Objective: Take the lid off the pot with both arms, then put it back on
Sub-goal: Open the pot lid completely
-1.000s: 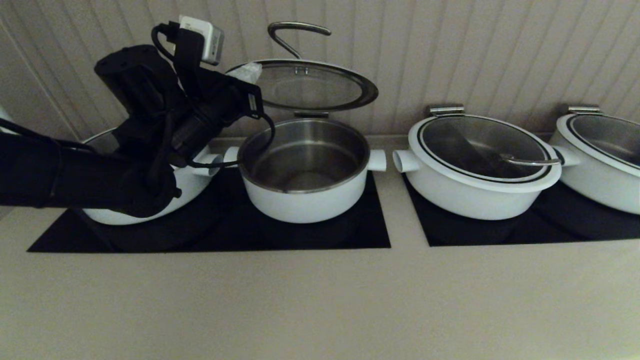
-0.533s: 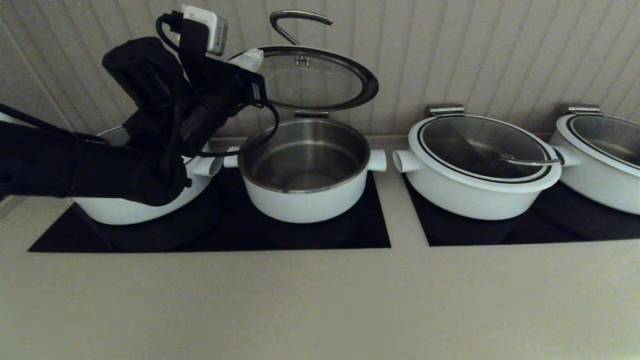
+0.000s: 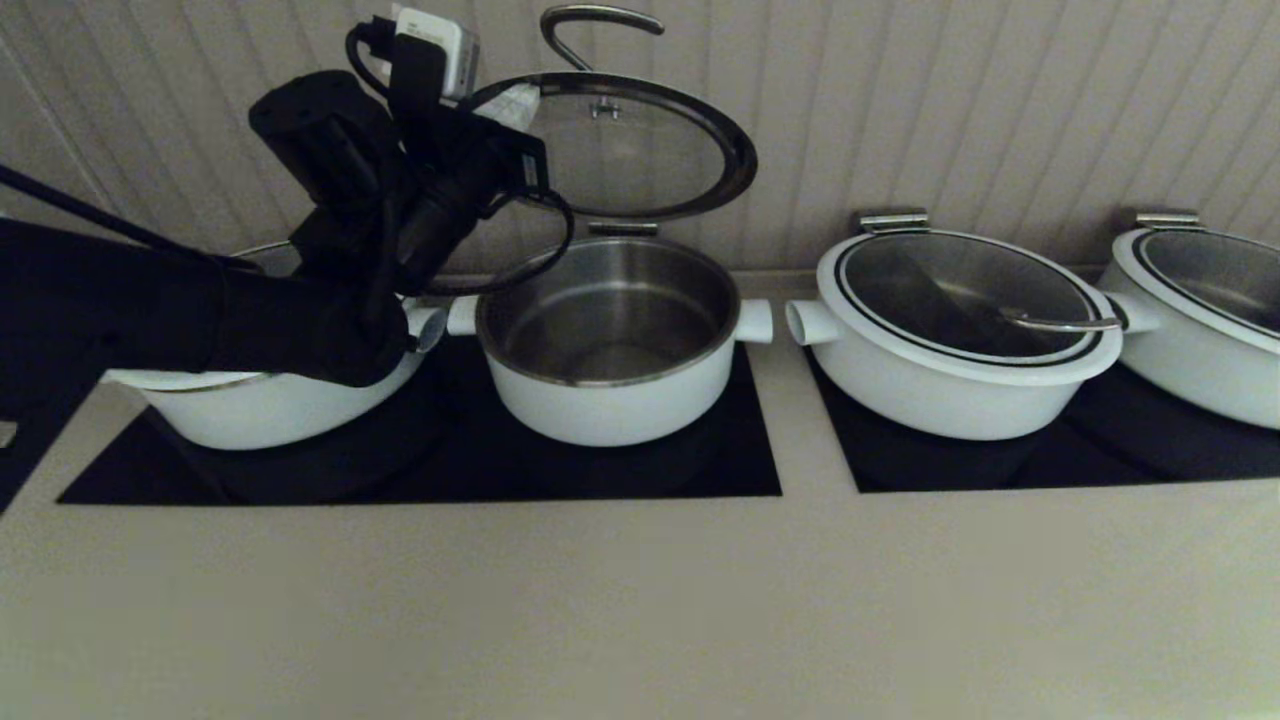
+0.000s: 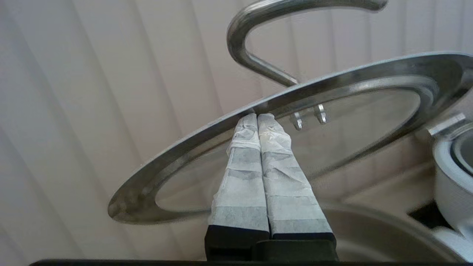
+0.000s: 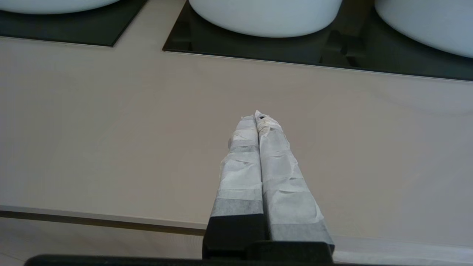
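The glass lid [image 3: 640,150] is tilted up above the pot [image 3: 610,340], its raised edge on my left, its curved steel handle [image 3: 590,25] on top. The pot stands open on the black cooktop, steel inside showing. My left gripper [image 3: 510,105] is shut, with its fingertips pressed against the underside of the lid's raised rim. In the left wrist view the gripper [image 4: 257,117] touches the lid's rim [image 4: 177,160], with the pot [image 4: 369,229] below. My right gripper [image 5: 257,115] is shut and empty, low over the counter's front part, out of the head view.
A wider white pot [image 3: 260,415] sits on the left under my left arm. A wider lidded pot [image 3: 960,320] and another [image 3: 1200,300] stand on the right cooktop [image 3: 1050,460]. The ribbed wall is close behind the lid. Bare counter [image 3: 640,600] lies in front.
My left arm has risen and moved right, and the lid's left edge has tilted higher above the pot. The pot has not moved.
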Robot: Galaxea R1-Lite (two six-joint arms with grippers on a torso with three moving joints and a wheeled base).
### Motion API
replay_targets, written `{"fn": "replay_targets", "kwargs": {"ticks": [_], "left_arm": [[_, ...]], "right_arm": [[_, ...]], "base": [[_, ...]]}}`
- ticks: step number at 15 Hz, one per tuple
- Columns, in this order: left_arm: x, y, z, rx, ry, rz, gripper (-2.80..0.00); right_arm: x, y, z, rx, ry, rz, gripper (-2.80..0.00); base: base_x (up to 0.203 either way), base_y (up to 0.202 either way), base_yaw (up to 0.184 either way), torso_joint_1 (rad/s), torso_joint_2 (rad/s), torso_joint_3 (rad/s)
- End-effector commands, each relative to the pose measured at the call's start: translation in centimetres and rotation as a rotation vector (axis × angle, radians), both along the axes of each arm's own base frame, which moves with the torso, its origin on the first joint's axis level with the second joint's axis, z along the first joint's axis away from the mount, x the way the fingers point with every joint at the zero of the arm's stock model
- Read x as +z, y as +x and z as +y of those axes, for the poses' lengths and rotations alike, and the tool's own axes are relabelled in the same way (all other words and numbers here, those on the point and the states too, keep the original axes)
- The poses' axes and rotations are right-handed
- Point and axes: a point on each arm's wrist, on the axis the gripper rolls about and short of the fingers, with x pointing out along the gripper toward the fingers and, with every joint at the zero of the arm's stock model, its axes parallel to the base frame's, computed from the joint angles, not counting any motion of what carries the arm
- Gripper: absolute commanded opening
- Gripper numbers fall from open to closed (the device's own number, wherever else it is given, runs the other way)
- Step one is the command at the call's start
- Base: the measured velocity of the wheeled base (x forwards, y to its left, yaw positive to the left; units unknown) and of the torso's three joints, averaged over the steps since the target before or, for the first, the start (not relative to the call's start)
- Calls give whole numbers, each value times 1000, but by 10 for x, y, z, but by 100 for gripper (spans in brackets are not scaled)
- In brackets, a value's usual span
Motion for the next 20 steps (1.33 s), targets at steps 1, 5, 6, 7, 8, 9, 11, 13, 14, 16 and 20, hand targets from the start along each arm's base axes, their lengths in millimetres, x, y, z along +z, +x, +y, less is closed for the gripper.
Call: {"fn": "replay_targets", "kwargs": {"ticks": [1,5,6,7,8,9,11,13,14,16,20], "left_arm": [[2,9,-1,11,2,-30,-280],[6,14,0,25,8,-56,-280],[6,14,0,25,8,-56,-280],[6,14,0,25,8,-56,-280],[6,14,0,27,10,-55,-280],[5,15,0,27,10,-55,-280],[5,16,0,27,10,-54,-280],[6,15,0,28,10,-58,-280],[7,14,0,30,13,-61,-280],[7,12,1,35,21,-61,-280],[3,-2,5,35,41,-20,-280]], "right_arm": [[0,0,0,1,-1,1,-280],[0,0,0,1,-1,1,-280],[0,0,0,1,-1,1,-280],[0,0,0,1,-1,1,-280],[0,0,0,1,-1,1,-280],[0,0,0,2,-1,1,-280],[0,0,0,2,-1,1,-280],[0,0,0,1,-1,1,-280],[0,0,0,2,-1,1,-280],[0,0,0,1,-1,2,-280],[0,0,0,1,-1,1,-280]], "base": [[0,0,0,0,0,0],[0,0,0,0,0,0],[0,0,0,0,0,0],[0,0,0,0,0,0],[0,0,0,0,0,0],[0,0,0,0,0,0],[0,0,0,0,0,0],[0,0,0,0,0,0],[0,0,0,0,0,0],[0,0,0,0,0,0],[0,0,0,0,0,0]]}}
